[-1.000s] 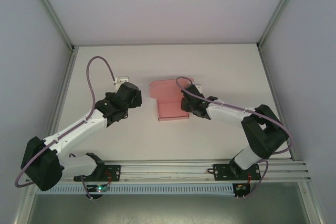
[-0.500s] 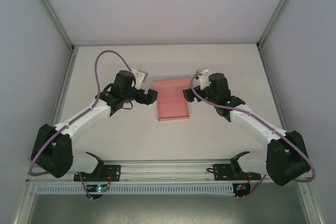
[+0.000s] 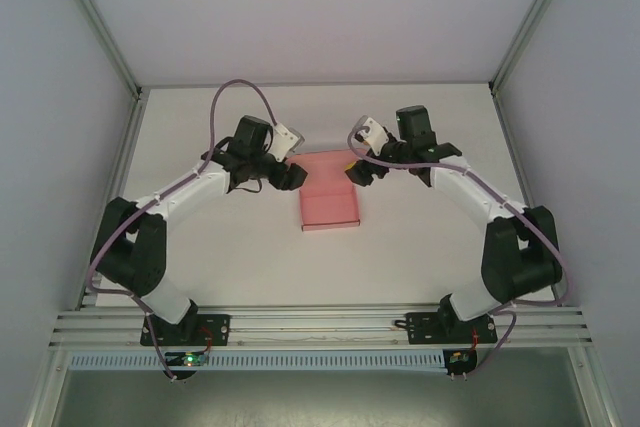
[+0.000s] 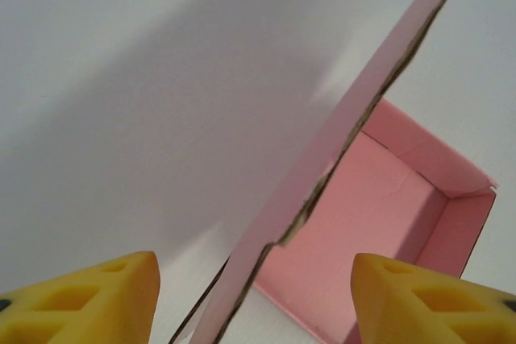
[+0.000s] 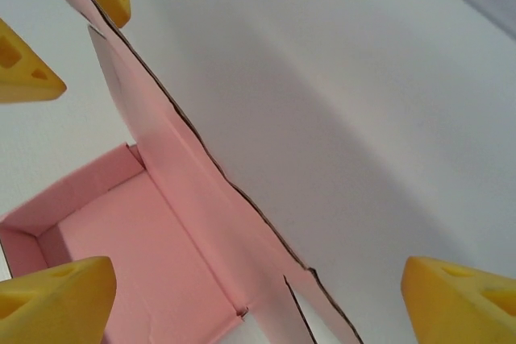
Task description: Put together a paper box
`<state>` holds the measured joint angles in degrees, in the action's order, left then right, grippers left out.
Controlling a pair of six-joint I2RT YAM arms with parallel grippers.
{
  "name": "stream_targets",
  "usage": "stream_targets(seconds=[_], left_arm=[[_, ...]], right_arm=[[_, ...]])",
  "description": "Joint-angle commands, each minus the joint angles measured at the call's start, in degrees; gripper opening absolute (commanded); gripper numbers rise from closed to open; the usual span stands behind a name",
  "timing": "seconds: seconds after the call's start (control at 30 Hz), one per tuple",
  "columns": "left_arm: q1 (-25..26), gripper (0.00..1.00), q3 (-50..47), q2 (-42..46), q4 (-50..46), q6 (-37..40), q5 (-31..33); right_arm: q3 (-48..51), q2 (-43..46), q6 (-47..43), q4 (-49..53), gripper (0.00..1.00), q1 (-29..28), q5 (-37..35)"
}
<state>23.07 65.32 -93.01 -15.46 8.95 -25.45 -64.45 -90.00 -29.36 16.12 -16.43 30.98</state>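
At twelve o'clock of the paper box [image 3: 329, 209], our left gripper [image 3: 293, 176] and right gripper [image 3: 356, 172] gape wide astride the raised lid [image 4: 318, 159]; tray formed, closing remains.

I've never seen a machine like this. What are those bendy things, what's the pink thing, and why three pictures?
Those are two robot arms bolted to a white table. Each ends in a pinching gripper. One picture looks down from above: the left gripper and the right gripper meet at a pink paper box, open, its lid flap standing up. The other two come from small cameras on the wrists; the yellow wedges are fingers. Both grippers are open with the flap between their fingers, so nothing is squeezed yet.
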Motion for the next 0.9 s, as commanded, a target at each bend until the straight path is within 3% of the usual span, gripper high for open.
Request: stream_targets(seconds=[0.0, 0.17, 0.23, 0.33, 0.5, 0.7, 0.87], left_arm=[[-0.9, 0.59, 2.0, -1.0, -3.0, 3.1, -1.8], [-1.1, 0.54, 2.2, -1.7, -3.3, 4.2, -1.8], [-1.0, 0.53, 2.3, -2.0, -3.4, 4.2, -1.8], [-1.3, 0.42, 2.8, -2.5, -3.8, 4.5, -2.2], [-1.4, 0.25, 3.6, -3.4, -4.7, 4.9, -1.7], [-1.3, 0.18, 4.2, -3.9, -5.2, 4.7, 0.4], [-1.4, 0.07, 5.0, -4.3, -5.5, 3.7, 0.6]], right_arm=[[-3.7, -3.4, -4.3, 5.7, 0.84, 0.8, 0.9], [-7.4, -7.2, -5.7, 10.2, 0.65, 1.3, 0.1], [-7.9, -7.7, -6.1, 11.0, 0.64, 1.4, 0.3], [-7.6, -7.7, -6.2, 10.8, 0.61, 1.6, 0.7], [-8.0, -8.2, -5.8, 12.3, 0.47, 1.8, -0.7], [-7.9, -7.7, -6.2, 14.0, 0.4, 2.1, -3.3], [-8.5, -7.7, -6.2, 15.0, 0.19, 2.2, -3.0]])
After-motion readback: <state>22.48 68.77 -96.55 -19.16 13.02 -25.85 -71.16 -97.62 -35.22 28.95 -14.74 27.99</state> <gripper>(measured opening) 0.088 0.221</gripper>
